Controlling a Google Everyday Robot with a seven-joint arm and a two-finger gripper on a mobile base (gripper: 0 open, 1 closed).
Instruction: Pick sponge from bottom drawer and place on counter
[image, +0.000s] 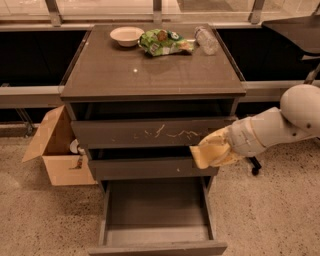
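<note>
My gripper (212, 150) is at the right end of the middle drawer front (145, 168), at the tip of the white arm that comes in from the right. It is shut on the yellow sponge (199, 158), which it holds in the air above the right side of the open bottom drawer (157, 205). The drawer's grey inner tray is bare. The counter (150, 70), the glossy grey-brown cabinet top, lies above and to the left of the gripper.
On the back of the counter are a white bowl (126, 35), a green snack bag (164, 42) and a plastic bottle (206, 40). The white-scratched top drawer (150, 134) is shut. An open cardboard box (55, 150) stands left of the cabinet. A black side table (295, 27) is at the back right.
</note>
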